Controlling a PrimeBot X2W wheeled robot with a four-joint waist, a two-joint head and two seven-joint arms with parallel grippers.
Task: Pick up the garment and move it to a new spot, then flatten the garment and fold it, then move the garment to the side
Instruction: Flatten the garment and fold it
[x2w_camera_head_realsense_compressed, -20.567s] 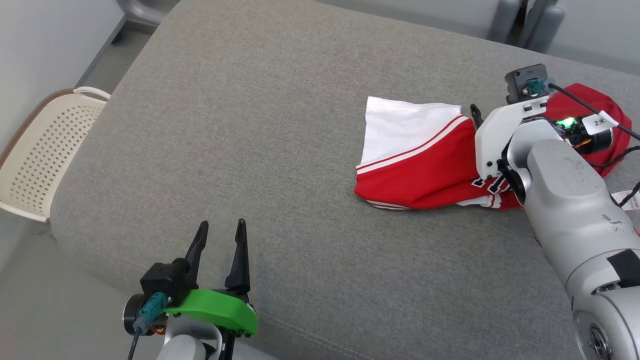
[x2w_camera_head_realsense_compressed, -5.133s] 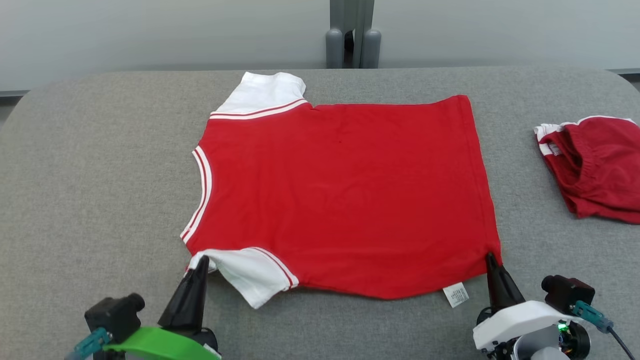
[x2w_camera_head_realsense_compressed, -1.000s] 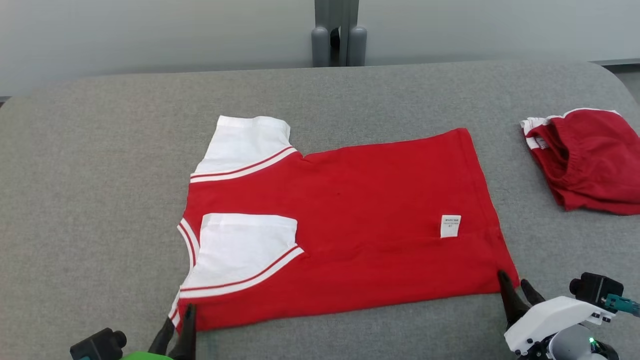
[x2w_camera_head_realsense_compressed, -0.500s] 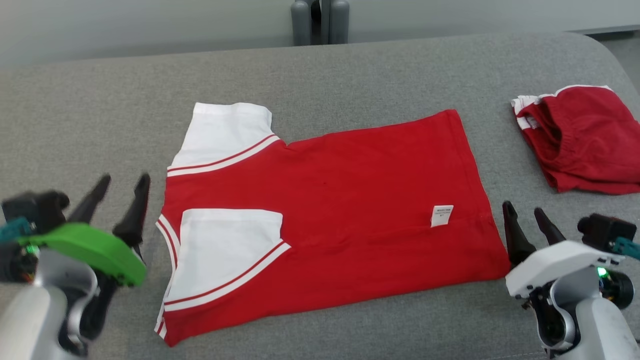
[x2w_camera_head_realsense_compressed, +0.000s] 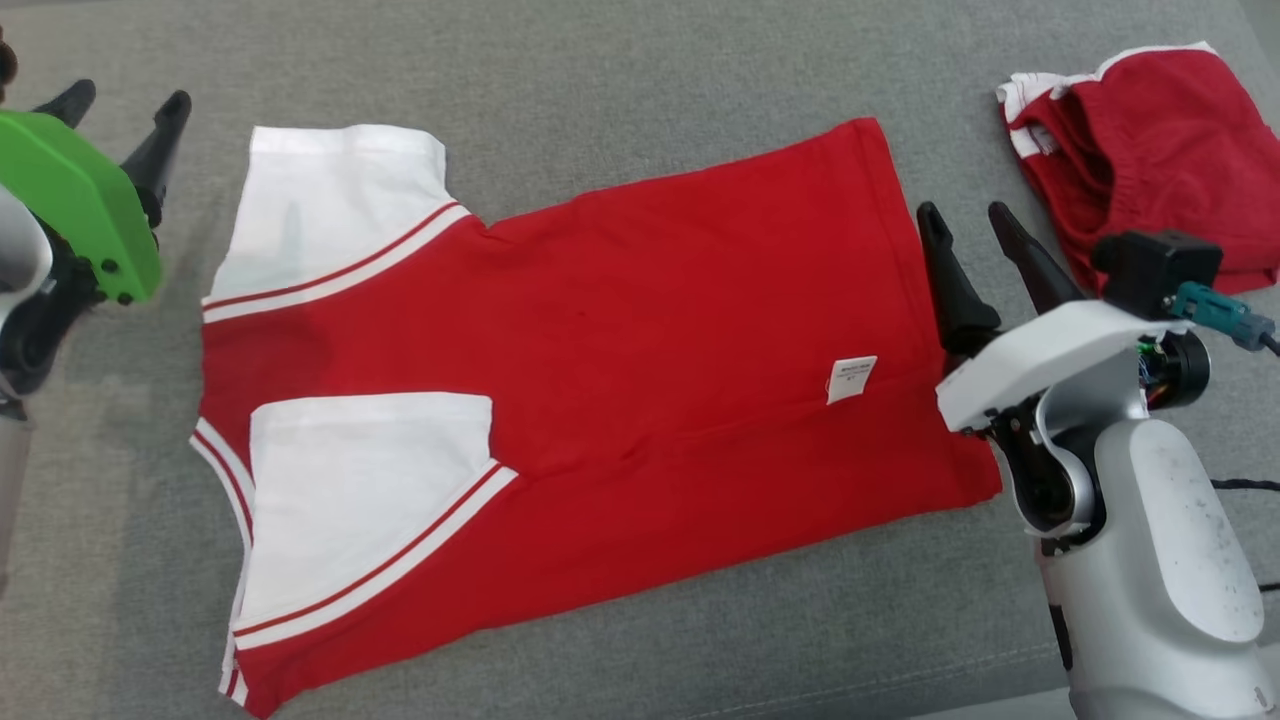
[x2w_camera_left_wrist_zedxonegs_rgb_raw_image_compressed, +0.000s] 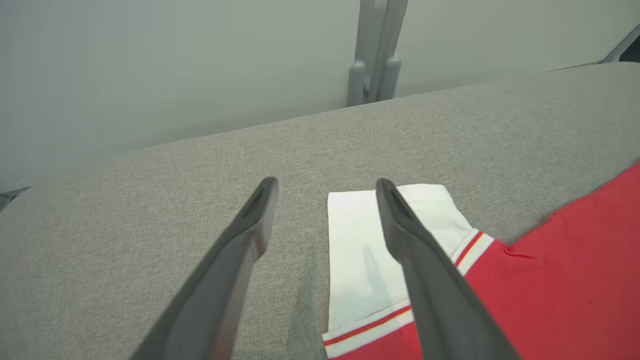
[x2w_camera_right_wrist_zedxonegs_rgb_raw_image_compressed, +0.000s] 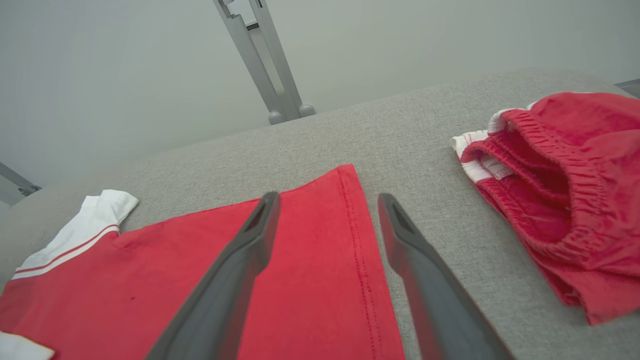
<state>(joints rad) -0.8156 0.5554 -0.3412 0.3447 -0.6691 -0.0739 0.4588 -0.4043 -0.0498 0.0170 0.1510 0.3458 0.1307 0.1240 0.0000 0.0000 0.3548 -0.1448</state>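
Now, near fold: the red shirt (x2w_camera_head_realsense_compressed: 640, 330) lies flat on the grey cushion (x2w_camera_head_realsense_compressed: 620, 60). Its near side is folded up over itself, and the fold runs from 7 to 4 o'clock.
Folded sleeve: the white sleeve (x2w_camera_head_realsense_compressed: 360, 490) lies on the red body at 8 o'clock.
Tag: a white tag (x2w_camera_head_realsense_compressed: 851, 379) sits at 3 o'clock, just inside the hem.
Right gripper (x2w_camera_head_realsense_compressed: 965, 215): at 3 o'clock, fingers spread and empty, one over the hem and one over bare cushion.
Left gripper (x2w_camera_head_realsense_compressed: 128, 98): at 10 o'clock, fingers spread, holding nothing, just beside the far sleeve (x2w_camera_head_realsense_compressed: 330, 205).
Shorts (x2w_camera_head_realsense_compressed: 1150, 140): red and crumpled at 2 o'clock, apart from the shirt.
Post (x2w_camera_left_wrist_zedxonegs_rgb_raw_image_compressed: 372, 55): grey, beyond the cushion's far edge at 12 o'clock.
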